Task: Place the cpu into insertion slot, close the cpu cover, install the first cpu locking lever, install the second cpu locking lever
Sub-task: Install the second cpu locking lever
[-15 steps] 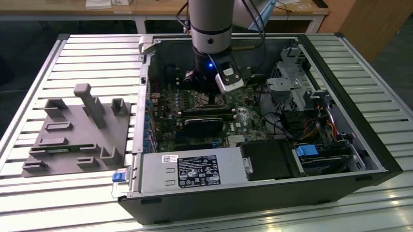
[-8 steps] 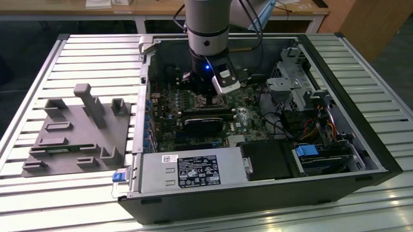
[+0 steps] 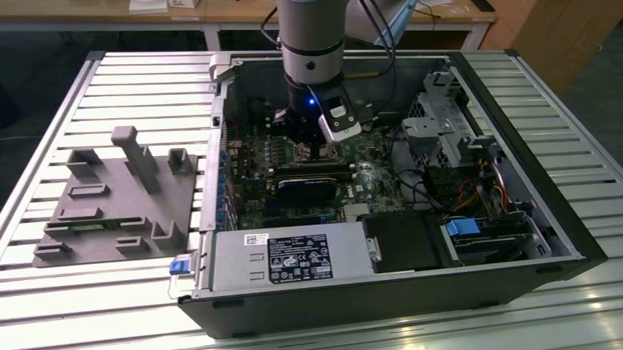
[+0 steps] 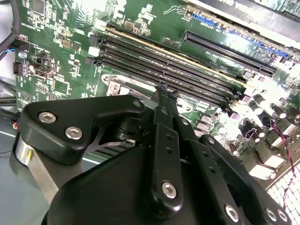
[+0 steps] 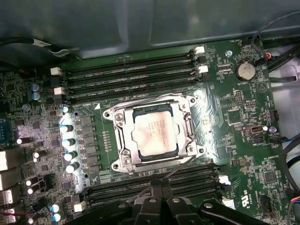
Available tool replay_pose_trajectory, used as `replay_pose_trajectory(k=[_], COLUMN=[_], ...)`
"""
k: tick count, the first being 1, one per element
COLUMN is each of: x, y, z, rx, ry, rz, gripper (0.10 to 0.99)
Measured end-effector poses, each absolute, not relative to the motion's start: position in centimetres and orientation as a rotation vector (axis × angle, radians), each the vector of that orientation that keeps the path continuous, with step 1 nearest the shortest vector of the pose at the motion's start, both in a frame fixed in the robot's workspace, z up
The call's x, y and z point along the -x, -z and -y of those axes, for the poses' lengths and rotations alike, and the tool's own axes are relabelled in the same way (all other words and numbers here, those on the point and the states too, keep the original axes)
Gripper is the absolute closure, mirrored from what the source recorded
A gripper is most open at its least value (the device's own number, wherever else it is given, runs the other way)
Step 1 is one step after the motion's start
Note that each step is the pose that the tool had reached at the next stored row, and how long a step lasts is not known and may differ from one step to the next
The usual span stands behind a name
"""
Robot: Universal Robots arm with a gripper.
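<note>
We saw one robot arm reaching down into an open computer case [image 3: 545, 219] that lay on its side on a slatted metal bench [image 3: 136, 80]. The gripper [image 5: 161, 187] hung low over the green motherboard [image 5: 234, 117], beside the socket, its two black fingers [image 4: 161, 110] pressed together with nothing between them.

In the first wrist view the cpu [image 5: 154, 133] already sat in the insertion slot [image 5: 123, 159], near the middle of the board. The cpu cover [image 5: 190, 133] appeared to lie closed around the chip, its silver frame flat. A thin locking lever [image 5: 180, 165] ran along the socket edge nearest the fingertips, which seemed to meet it or stand just beside it. We judged that the lever steps were in hand; whether the far lever was latched, we could not tell.

The work called for a fine, steady push, since the lever is thin. Rows of memory slots [image 5: 131, 77] flanked the socket on two sides, and upright capacitors [image 5: 68, 140] stood along a third, crowding the approach. A grey parts fixture [image 3: 122, 197] rested on the bench beside the case.
</note>
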State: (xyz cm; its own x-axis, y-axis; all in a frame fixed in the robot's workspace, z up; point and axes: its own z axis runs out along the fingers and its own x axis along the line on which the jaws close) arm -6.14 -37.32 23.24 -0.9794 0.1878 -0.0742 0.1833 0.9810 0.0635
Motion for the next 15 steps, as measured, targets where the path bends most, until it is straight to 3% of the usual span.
replay_pose_trajectory(k=[15], x=[6.9], y=[-22.8], z=[38.8], rx=[-0.291], ry=[-0.212], rz=[-3.048], gripper=[0.980])
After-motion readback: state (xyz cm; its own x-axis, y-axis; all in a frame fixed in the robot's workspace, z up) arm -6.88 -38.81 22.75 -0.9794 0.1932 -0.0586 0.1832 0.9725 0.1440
